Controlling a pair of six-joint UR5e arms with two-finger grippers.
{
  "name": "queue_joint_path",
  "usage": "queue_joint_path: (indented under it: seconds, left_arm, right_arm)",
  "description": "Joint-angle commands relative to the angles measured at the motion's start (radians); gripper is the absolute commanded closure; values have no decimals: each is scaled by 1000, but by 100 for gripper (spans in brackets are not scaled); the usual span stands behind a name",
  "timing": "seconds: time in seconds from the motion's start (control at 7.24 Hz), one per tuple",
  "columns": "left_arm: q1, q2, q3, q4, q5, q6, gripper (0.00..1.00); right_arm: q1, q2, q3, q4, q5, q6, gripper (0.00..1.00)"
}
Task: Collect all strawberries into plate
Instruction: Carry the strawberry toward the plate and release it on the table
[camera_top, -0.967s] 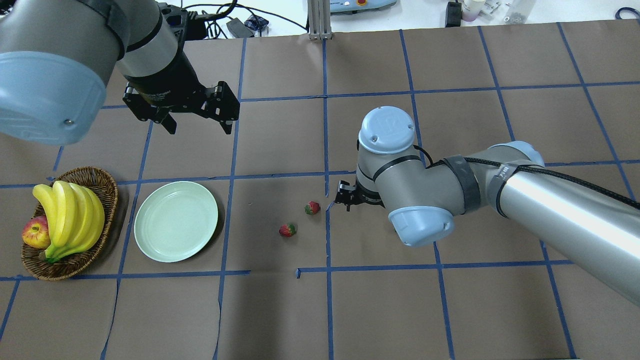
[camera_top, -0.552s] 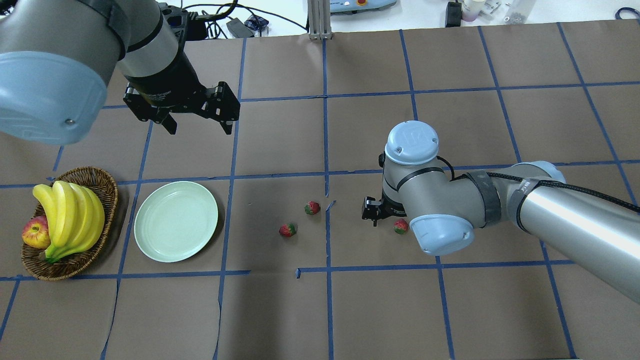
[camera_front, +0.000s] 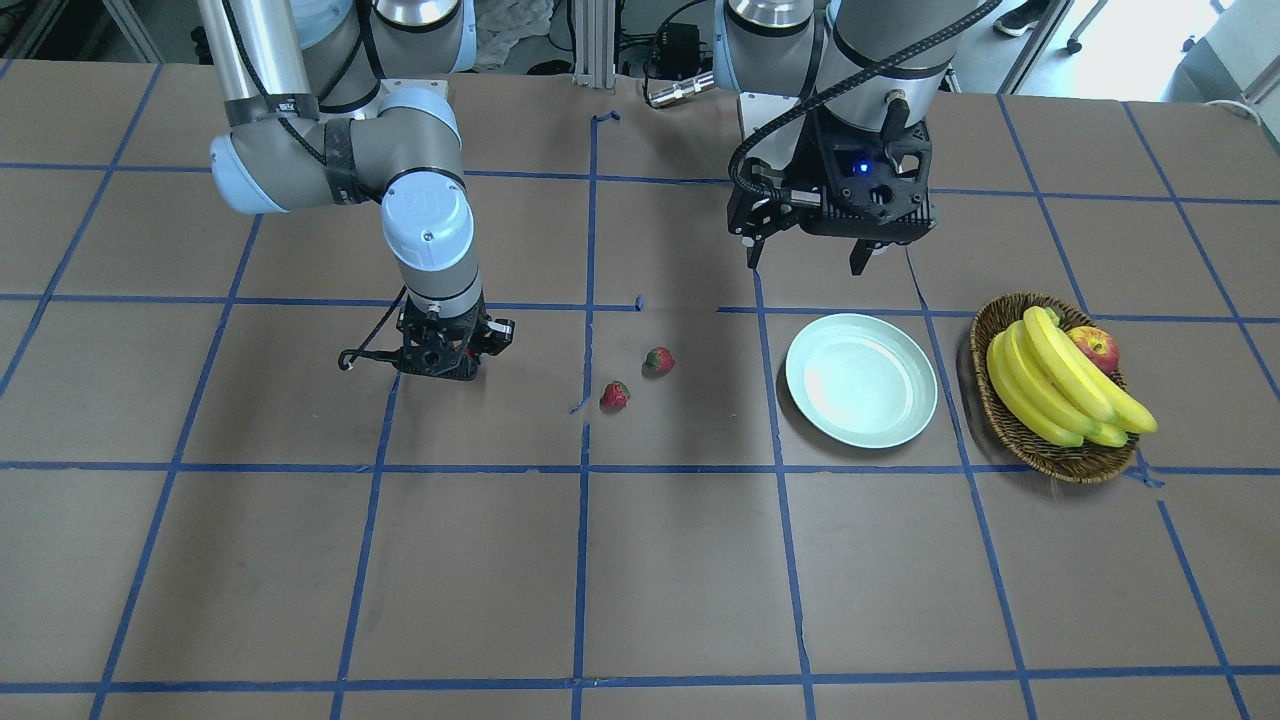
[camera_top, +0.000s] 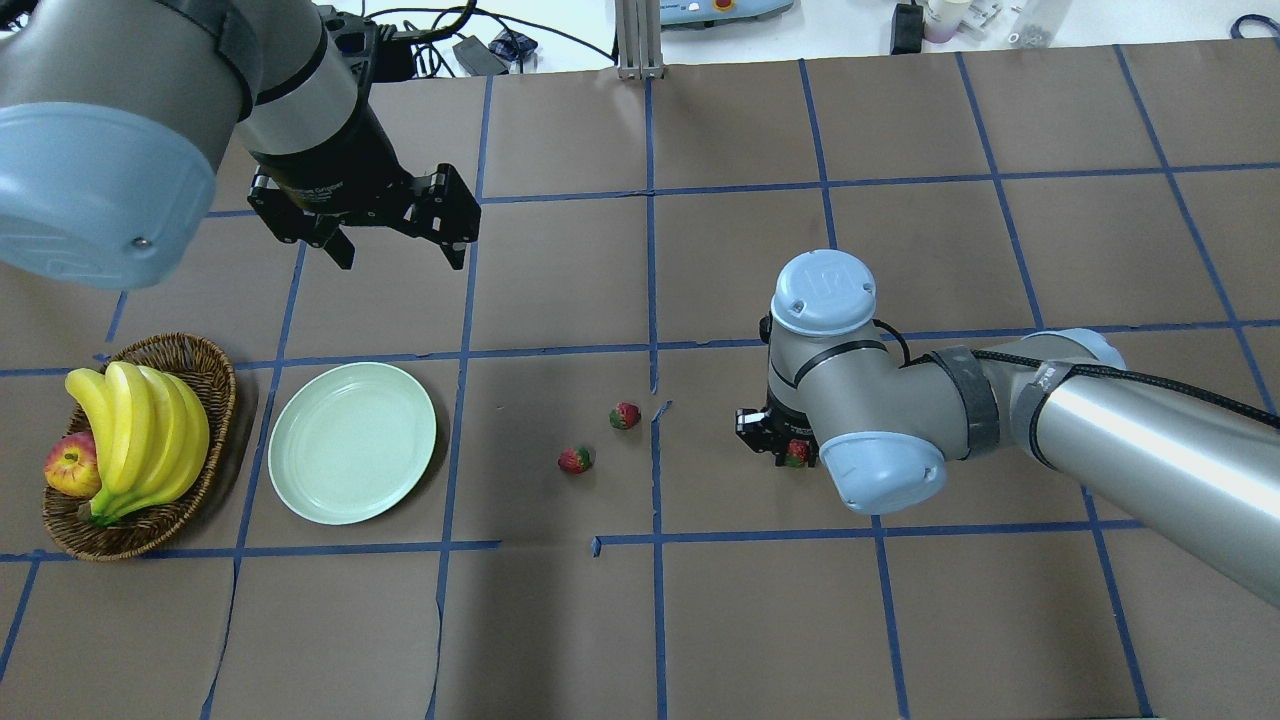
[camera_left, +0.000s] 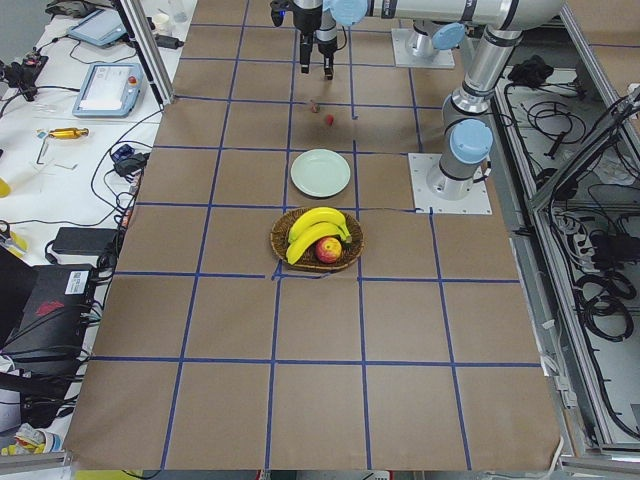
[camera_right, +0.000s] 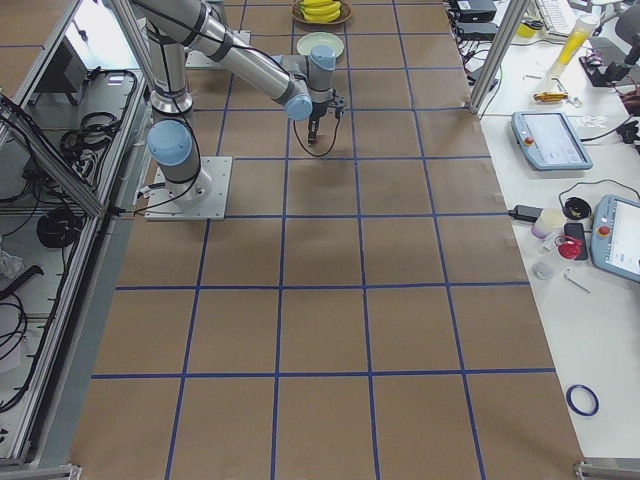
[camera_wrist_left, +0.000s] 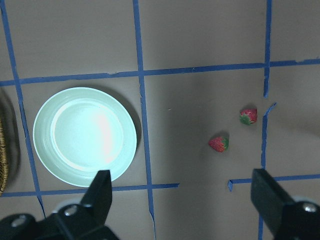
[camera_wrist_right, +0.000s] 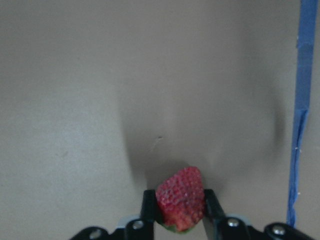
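Right gripper pinches one strawberry; two lie loose, and the plate is bare.

The right arm reaches low to the surface right of centre, and its jaws press on both sides of the gripped strawberry, which sits at the brown paper between them. The middle strawberry and the nearer strawberry rest close together near the centre, between that gripper and the plate, apart from both. The plate lies to the left, just beside a wicker basket holding bananas and an apple. The left gripper hangs above the surface on the far side of the plate, jaws spread wide and holding nothing.
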Motion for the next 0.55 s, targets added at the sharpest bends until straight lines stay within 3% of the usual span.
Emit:
queue_joint_path:
  seconds: [0.0, 0.14, 0.28, 0.41]
  left_arm:
    - [0, 0, 0, 0, 0, -1, 0]
    - [0, 0, 0, 0, 0, -1, 0]
    - [0, 0, 0, 0, 0, -1, 0]
    - [0, 0, 1, 0, 0, -1, 0]
  right_arm:
    - [0, 1, -13, -1, 7, 1, 87]
    - [0, -7, -48, -4, 16, 11, 98]
    - [9, -8, -117, -1, 80, 82, 98]
    - [27, 1, -198, -4, 225, 224, 97]
